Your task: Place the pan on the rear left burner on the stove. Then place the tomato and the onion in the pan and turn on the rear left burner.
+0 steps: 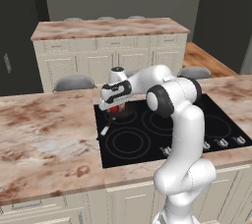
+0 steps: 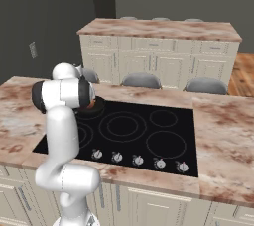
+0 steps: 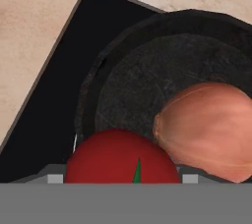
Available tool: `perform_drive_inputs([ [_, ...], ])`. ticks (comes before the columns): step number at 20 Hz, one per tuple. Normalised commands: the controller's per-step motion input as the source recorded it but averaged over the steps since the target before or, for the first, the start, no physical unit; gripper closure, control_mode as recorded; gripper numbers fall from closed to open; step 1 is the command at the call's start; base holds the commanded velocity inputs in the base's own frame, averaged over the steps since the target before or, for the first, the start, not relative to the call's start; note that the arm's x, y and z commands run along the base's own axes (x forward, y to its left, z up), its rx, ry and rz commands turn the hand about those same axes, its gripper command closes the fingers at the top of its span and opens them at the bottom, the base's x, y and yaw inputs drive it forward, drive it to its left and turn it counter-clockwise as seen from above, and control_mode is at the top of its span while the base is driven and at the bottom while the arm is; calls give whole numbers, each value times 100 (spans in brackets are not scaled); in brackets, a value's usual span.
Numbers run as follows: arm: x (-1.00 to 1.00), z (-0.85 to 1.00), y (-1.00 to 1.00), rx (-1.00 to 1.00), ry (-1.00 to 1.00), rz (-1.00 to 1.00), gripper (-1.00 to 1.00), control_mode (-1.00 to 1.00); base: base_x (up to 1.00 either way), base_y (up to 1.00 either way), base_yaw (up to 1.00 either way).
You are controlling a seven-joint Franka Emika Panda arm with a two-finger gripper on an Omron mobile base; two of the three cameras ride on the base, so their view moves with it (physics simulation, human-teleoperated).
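Pan (image 1: pixel 119 111) sits at the stove's (image 1: pixel 147 139) rear left corner in the left base view, the gripper (image 1: pixel 114 110) low over it. From the right, the arm hides most of it. The hand view shows tomato (image 3: pixel 118 156) and onion (image 3: pixel 206 129) touching inside the pan; jaws look spread, though the tomato between them could roll or lift on retreat.

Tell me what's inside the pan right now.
The pan holds the onion and the tomato, side by side. The floor beneath them is covered; the tomato's lower part is cut off in the hand view.
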Motion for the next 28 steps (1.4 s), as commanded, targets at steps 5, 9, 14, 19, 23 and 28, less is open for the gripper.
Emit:
perform_drive_inputs([
  [5, 0, -5, -24, 0, 0, 0, -100, -100, 0, 0, 0],
  [9, 0, 0, -22, 0, 0, 0, -100, -100, 0, 0, 0],
  [14, -4, 5, -13, 0, -1, 0, -100, -100, 0, 0, 0],
  [19, -59, 55, -1, 0, -11, 0, -100, -100, 0, 0, 0],
  [23, -67, 50, -13, 0, -5, 0, -100, -100, 0, 0, 0],
  [28, -79, 11, -62, 0, 0, 0, -100, -100, 0, 0, 0],
])
